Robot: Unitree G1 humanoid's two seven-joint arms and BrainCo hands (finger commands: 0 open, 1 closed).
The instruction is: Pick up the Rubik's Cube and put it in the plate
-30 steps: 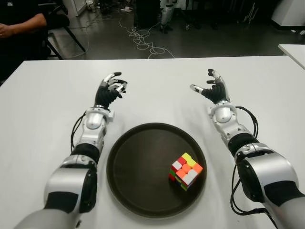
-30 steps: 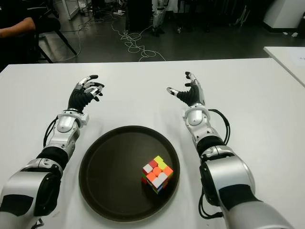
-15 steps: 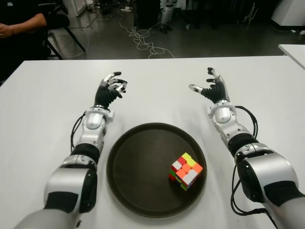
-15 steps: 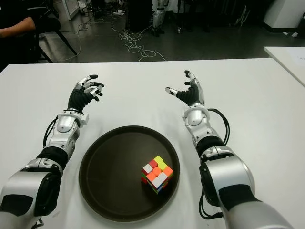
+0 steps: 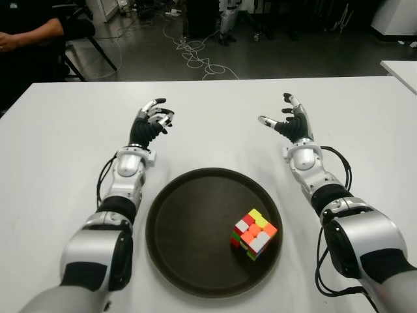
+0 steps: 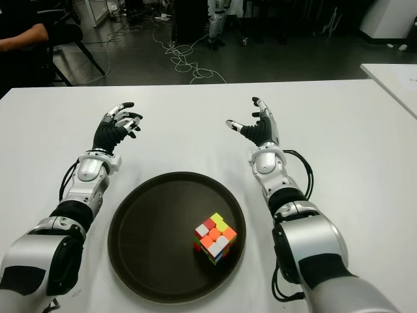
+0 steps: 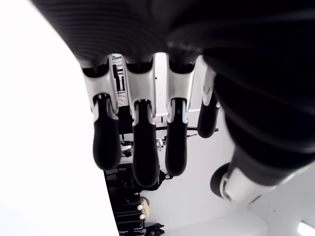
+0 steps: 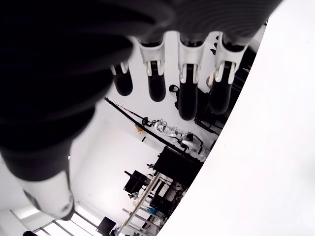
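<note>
The Rubik's Cube (image 5: 253, 233) already sits inside the dark plate (image 5: 176, 241), toward the plate's lower right, so the placing looks done. Both hands are empty: the left robot hand (image 5: 151, 123), in the upper left of the frame, has loosely curled fingers, and the right robot hand (image 5: 290, 122), upper right, is spread wide. Each appears raised above the white worktop (image 5: 52, 163), though contact is hard to judge. Nothing seems left but to withdraw.
</note>
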